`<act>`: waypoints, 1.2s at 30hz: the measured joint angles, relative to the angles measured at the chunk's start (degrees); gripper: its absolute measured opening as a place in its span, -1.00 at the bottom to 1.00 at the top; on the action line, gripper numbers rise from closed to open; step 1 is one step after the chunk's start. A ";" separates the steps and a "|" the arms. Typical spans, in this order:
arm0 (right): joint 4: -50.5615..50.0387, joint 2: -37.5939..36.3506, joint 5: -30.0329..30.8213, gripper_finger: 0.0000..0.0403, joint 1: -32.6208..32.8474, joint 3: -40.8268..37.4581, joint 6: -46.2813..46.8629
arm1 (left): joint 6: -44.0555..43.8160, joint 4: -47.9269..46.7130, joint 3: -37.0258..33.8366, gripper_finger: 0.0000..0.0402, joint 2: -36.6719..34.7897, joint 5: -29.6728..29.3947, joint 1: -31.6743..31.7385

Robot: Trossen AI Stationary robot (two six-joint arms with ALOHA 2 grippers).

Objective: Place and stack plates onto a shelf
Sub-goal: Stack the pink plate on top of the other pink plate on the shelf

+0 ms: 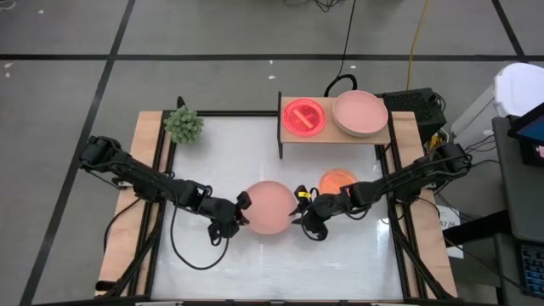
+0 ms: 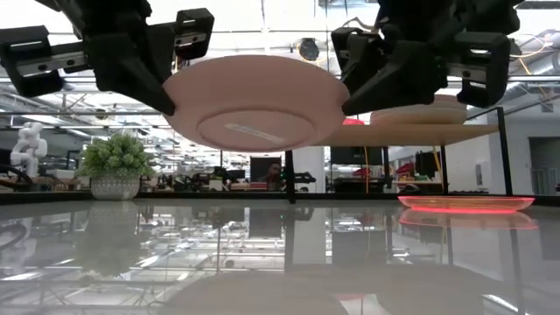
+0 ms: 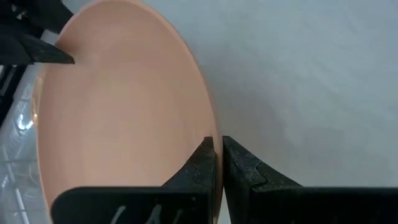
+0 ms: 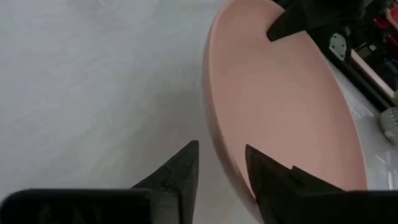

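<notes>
A large salmon-pink plate hangs above the table's middle, between both grippers. My left gripper is shut on its left rim. My right gripper is at its right rim, open, one finger on either side of the rim. The shelf stands at the far right. A neon pink plate and a beige plate rest flat on it. A small orange plate lies flat on the table in front of the shelf. My left gripper pinches the plate's rim on its left side, one finger on the inner face and one on the outer. The fingers come slanting down from the table's left. The plate is lifted clear of the table, about level. My right gripper stands astride the right rim; a gap shows at the outer finger, and whether the inner finger touches the plate I cannot tell.
A small spiky green plant stands at the table's far left corner. Wooden rails run along the table's left and right edges. Free white tabletop lies under and in front of the lifted plate.
</notes>
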 joint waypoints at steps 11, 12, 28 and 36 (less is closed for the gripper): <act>-1.77 -0.09 -2.98 -0.96 0.15 0.00 -3.04 | 3.55 3.68 -0.02 -0.93 0.00 -0.79 0.04; -1.90 -0.09 -3.03 -0.96 0.15 0.00 -3.02 | 3.77 3.90 -0.04 -0.93 0.00 -1.76 0.04; -1.15 -0.07 -2.95 -0.98 -1.02 0.00 -1.07 | -0.62 20.13 0.07 -0.10 -0.02 -9.46 0.00; -8.35 -4.70 -0.88 -1.00 -0.64 0.00 2.41 | -3.36 25.86 0.04 0.16 -0.01 -15.14 -0.76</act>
